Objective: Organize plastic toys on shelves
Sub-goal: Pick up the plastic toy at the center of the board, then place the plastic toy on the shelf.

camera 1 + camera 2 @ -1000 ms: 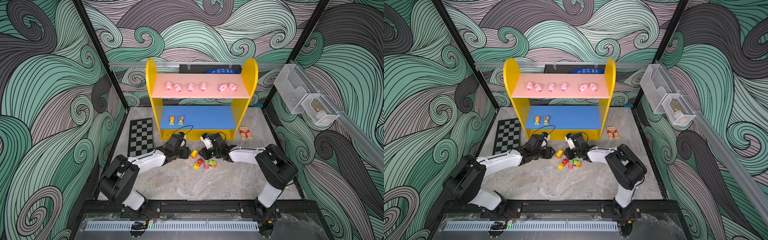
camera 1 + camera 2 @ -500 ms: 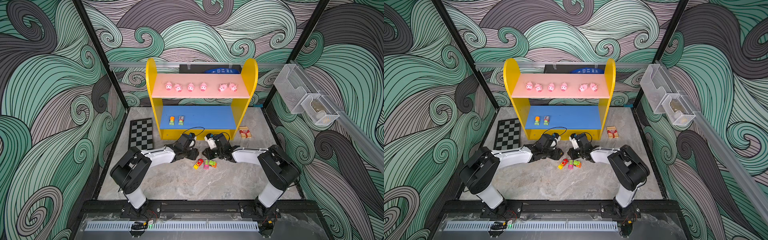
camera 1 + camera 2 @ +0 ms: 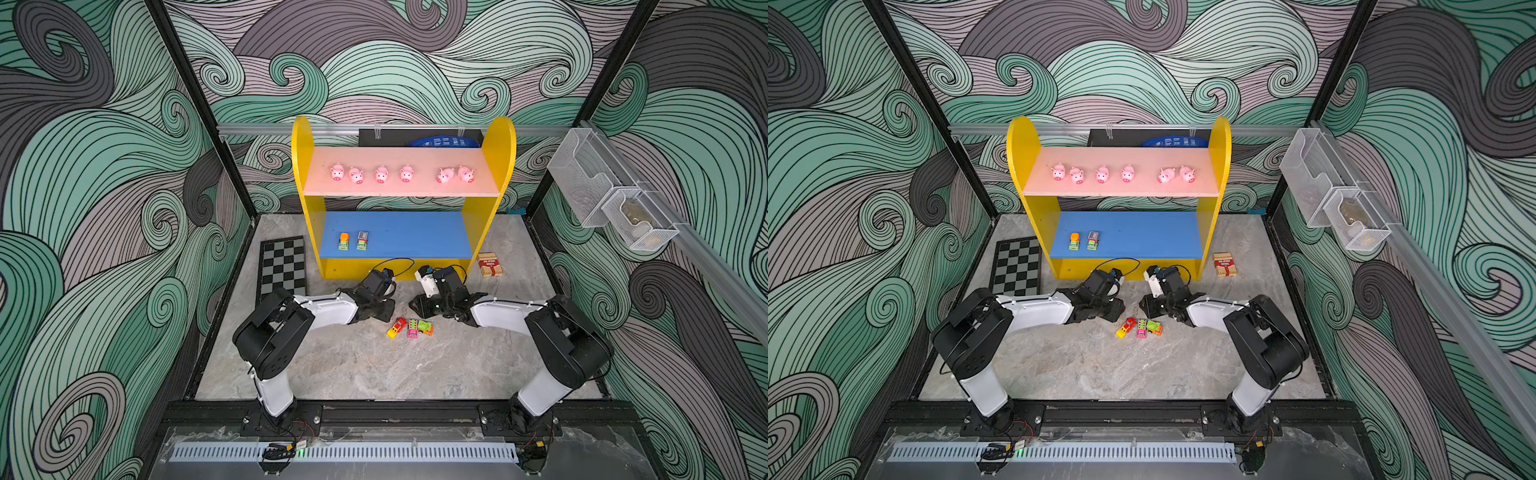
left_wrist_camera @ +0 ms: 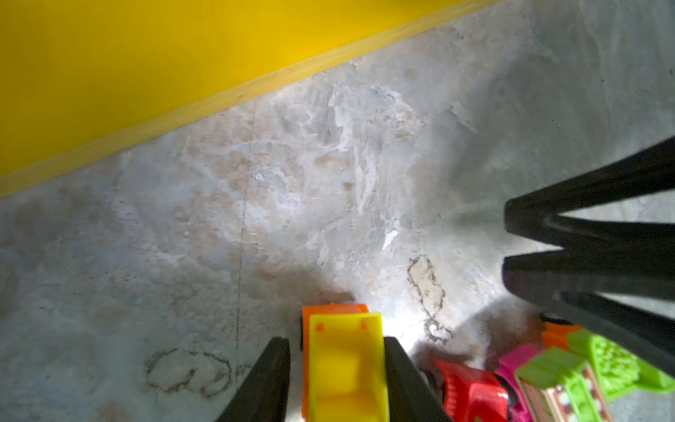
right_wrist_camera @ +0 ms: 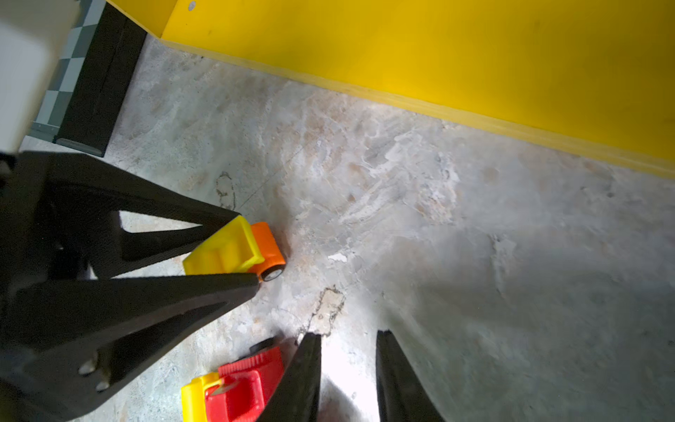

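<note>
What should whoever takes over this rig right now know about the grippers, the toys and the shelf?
Left gripper: jaws straddle the yellow-and-orange plastic toy truck, which sits on the marbled table; firm grip not confirmed.
Right gripper: open, empty, beside the red-and-yellow toy truck.
Done: six glossy pink pigs on the pale pink upper board of the yellow shelf unit; two small vehicles on its blue lower board.
To do: the straddled truck and three vehicles clustered on the table, red-and-yellow one included.

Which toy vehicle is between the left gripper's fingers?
The yellow-topped orange truck: it alone sits between the fingers of the left gripper. The red car, pink car and green car lie free beside it.
</note>
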Controlling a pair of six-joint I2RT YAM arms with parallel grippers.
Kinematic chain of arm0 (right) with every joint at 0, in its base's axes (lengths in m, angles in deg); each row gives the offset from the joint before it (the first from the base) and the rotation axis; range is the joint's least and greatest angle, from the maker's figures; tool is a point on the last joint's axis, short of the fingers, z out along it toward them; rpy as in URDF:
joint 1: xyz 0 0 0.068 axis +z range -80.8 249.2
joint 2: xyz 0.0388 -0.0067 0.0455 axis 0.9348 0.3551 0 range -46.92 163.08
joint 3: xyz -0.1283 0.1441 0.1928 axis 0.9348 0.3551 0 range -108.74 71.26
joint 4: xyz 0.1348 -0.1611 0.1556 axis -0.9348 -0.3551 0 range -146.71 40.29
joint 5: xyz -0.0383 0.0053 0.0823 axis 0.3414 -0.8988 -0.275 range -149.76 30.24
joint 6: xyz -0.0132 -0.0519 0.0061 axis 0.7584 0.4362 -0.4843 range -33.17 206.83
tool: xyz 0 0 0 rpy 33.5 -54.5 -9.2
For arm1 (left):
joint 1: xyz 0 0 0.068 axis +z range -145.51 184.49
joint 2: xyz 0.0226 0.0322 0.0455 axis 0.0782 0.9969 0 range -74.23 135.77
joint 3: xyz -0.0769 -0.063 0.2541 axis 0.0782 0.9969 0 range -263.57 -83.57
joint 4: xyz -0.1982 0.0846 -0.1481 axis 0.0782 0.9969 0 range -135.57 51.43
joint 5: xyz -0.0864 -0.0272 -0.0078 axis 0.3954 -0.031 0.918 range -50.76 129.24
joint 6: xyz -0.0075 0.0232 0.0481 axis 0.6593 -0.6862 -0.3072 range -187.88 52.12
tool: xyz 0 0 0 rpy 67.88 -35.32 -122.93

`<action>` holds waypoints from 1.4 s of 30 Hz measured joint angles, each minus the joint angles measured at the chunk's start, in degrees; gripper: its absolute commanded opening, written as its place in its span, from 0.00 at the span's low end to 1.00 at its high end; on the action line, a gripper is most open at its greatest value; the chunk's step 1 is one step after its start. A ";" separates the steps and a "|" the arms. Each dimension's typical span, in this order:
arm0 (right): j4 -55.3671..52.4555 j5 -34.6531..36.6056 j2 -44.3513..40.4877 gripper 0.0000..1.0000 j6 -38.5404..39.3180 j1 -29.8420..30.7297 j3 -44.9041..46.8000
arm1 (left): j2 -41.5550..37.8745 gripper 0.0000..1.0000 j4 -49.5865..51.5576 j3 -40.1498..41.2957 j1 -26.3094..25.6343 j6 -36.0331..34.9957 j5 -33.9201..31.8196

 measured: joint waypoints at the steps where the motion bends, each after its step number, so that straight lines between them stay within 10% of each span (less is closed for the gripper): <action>1: 0.02 -0.07 -0.07 0.30 -0.07 -0.20 0.33 | 0.13 0.43 0.09 0.00 -0.07 -0.02 -0.22; 14: 0.63 -0.68 -1.92 0.30 -0.74 -1.33 1.95 | -0.11 0.22 0.92 0.13 -0.35 -0.13 -2.40; 42: 12.44 -3.89 -22.86 0.34 -4.26 -7.93 19.34 | -15.52 0.21 11.67 -15.13 0.37 0.42 -9.29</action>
